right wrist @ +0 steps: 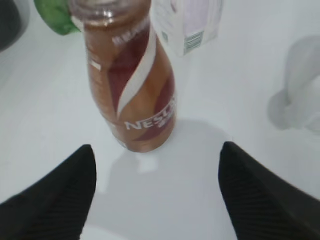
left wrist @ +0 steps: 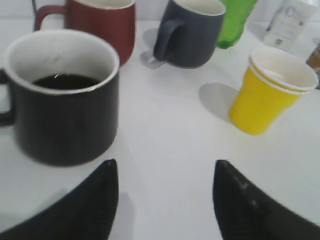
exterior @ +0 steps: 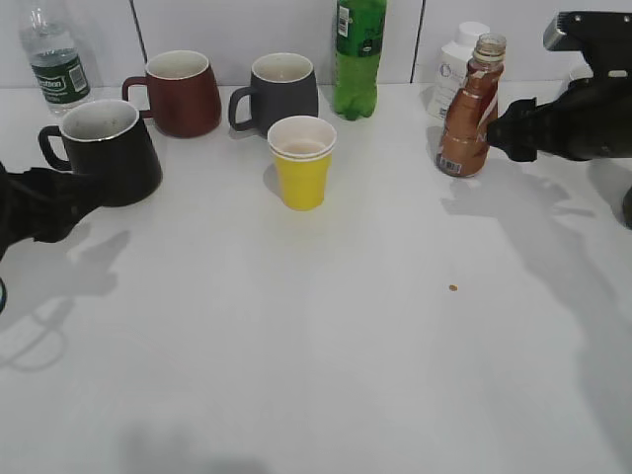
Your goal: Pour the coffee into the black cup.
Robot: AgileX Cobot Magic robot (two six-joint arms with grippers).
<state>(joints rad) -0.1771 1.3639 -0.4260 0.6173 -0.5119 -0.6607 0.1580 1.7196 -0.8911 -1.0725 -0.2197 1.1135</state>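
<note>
Only the left wrist view shows dark liquid inside the black cup (left wrist: 62, 95). Both grippers' fingers spread wide (tips in view); the coffee bottle (right wrist: 131, 80) stands uncapped.

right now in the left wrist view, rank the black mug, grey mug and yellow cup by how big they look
1. black mug, though it is nearest the camera
2. yellow paper cup
3. grey mug, which is cropped
</note>
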